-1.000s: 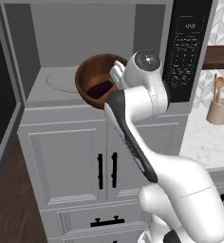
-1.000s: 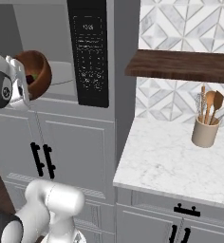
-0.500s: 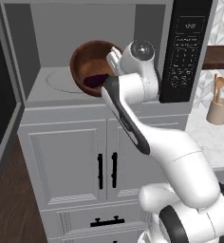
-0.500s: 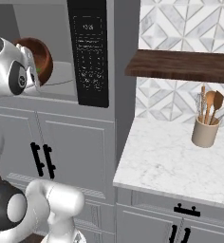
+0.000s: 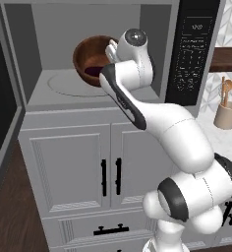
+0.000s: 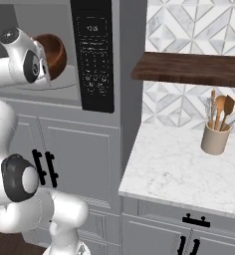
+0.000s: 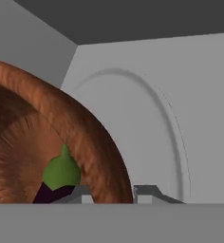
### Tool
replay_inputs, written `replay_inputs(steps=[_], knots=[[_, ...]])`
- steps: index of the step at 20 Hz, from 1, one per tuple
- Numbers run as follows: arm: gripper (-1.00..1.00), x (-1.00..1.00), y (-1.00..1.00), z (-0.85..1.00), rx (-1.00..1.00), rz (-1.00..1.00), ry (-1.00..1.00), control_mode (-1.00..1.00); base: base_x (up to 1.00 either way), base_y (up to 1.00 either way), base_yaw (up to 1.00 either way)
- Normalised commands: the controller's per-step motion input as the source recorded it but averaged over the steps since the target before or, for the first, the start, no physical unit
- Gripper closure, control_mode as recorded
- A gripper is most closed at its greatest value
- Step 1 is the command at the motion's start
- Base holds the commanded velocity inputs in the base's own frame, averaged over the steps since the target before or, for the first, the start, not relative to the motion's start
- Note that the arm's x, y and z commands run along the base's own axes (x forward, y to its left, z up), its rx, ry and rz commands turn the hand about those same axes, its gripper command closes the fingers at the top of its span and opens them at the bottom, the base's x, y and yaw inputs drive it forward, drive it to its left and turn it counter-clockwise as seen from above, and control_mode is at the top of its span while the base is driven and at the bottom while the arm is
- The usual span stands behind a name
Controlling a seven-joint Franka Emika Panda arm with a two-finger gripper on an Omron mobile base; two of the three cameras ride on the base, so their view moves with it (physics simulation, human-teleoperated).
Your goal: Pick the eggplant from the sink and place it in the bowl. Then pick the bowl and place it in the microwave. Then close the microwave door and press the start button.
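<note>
Between the fingertips: gripper clamped on bowl rim | eggplant inside bowl, beside inner fingertip | bowl tilted, held over microwave turntable ahead | best levelled, lowered flat onto turntable before letting go.

Eggplant in bowl, inside microwave above turntable.

- Left base view: from behind-left, facing the open microwave at centre.
- Right base view: from behind-right, the same microwave at upper left.
- Hand view: close inside it, bowl at lower left.
</note>
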Motion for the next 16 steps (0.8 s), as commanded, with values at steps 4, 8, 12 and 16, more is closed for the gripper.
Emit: replay_inputs(steps=[4,8,12,16], knots=[[1.00,0.36,0.32,-0.24,0.00,-0.02,0.05,-1.00,0.00,0.00,0.00],[1.00,0.01,0.35,-0.33,0.00,0.00,0.01,-1.00,0.00,0.00,0.00],[1.00,0.00,0.09,-0.31,0.00,0.00,0.02,-1.00,0.00,0.00,0.00],[-1.00,0.00,0.08,-0.31,0.00,0.00,0.01,-1.00,0.00,0.00,0.00]])
